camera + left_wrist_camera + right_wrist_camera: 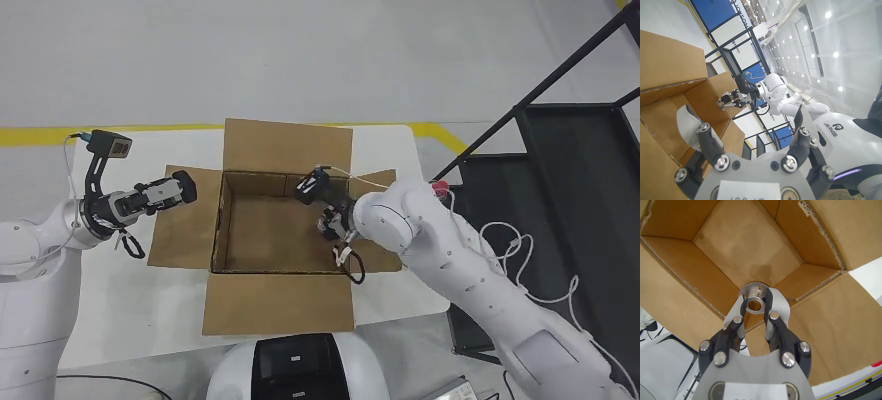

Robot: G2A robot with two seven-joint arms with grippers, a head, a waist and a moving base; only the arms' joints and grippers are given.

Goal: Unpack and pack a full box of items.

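Observation:
An open cardboard box (281,146) stands mid-table with all flaps folded out; its floor (745,243) is bare. My right gripper (755,294) is shut on a small metal flanged hub (755,303) and holds it over the box's inside, near a corner. In the top view this gripper (333,222) sits inside the box by the right wall. The left wrist view shows the same gripper (726,100) with the hub (721,104) against the box (668,64). My left gripper (183,188) hangs open and empty above the left flap, its fingers (687,121) spread wide.
The white table (130,300) shows around the box, with free room at the front left. A black metal rack (560,190) stands to the right of the table. A yellow line (110,131) runs across the floor behind.

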